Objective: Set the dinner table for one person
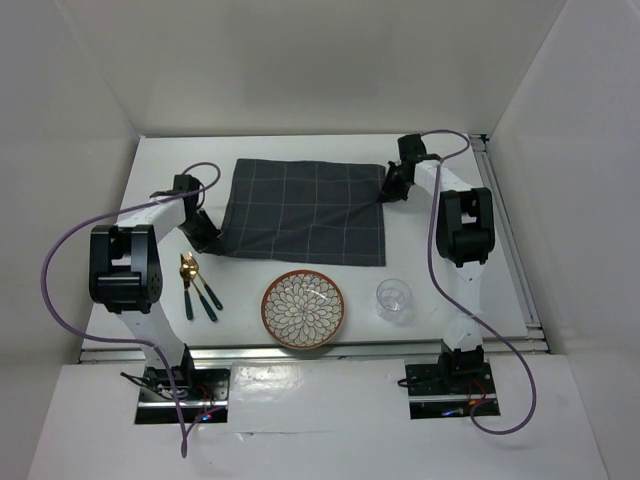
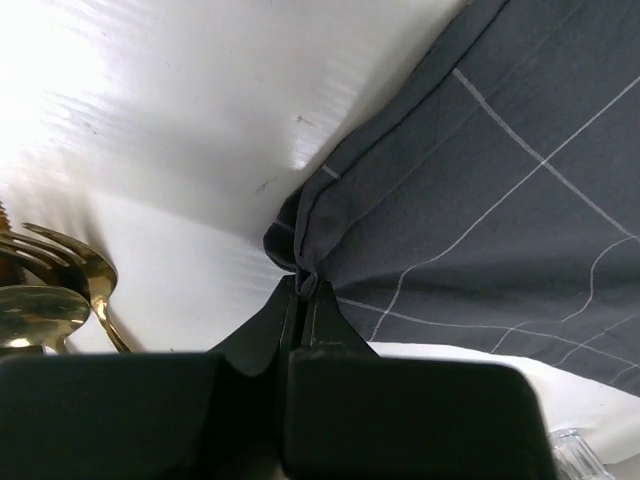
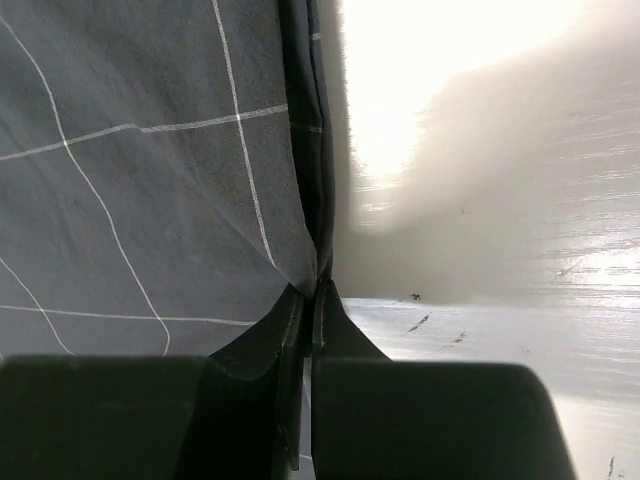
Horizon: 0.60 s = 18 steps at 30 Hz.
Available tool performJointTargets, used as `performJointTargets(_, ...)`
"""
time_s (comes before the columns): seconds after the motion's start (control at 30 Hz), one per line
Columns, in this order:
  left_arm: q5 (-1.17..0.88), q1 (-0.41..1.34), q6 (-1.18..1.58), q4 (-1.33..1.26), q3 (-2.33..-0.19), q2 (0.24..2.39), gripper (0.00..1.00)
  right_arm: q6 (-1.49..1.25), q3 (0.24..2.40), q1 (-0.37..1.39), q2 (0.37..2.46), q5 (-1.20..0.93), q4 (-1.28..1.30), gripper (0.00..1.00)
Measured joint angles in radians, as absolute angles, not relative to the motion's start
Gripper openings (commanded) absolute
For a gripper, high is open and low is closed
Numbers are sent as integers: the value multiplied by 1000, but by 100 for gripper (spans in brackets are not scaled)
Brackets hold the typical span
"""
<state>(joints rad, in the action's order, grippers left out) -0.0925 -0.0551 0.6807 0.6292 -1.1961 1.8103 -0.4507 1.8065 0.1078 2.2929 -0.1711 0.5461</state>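
A dark grey checked cloth (image 1: 300,210) lies spread on the white dinner table (image 1: 300,148). My left gripper (image 1: 207,238) is shut on the cloth's near left corner, and the left wrist view shows the bunched corner (image 2: 300,262) pinched between the fingertips of that gripper (image 2: 303,287). My right gripper (image 1: 386,194) is shut on the cloth's right edge near the far corner. In the right wrist view the hem (image 3: 310,180) runs straight into the closed gripper (image 3: 313,292).
A patterned plate (image 1: 303,309) with a brown rim sits at the near middle, and a clear glass (image 1: 394,300) stands to its right. Gold cutlery with dark handles (image 1: 197,285) lies at the near left, close to my left gripper; its fork (image 2: 70,262) and spoon (image 2: 35,315) show.
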Motion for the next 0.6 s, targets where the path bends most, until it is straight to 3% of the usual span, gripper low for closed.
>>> performJointTargets(0.3,-61,-5,680,624,-1157,1800,0,-443,1761,107,2262,-143,549,3)
performJointTargets(0.37,-46,9,681,627,-1156,1783,2,-435,1761,106,2258,-135,559,17)
performJointTargets(0.47,-27,25,680,631,-1155,1754,17,-418,1761,102,2249,-130,578,33)
performJointTargets(0.5,-22,28,681,632,-1155,1747,20,-413,1761,100,2245,-126,585,42)
performJointTargets(0.53,-15,30,681,634,-1155,1741,26,-409,1760,98,2240,-123,593,57)
performJointTargets(0.57,-8,34,681,638,-1155,1737,34,-406,1760,96,2233,-118,603,66)
performJointTargets(0.6,-2,37,676,642,-1155,1735,35,-401,1761,94,2224,-112,614,73)
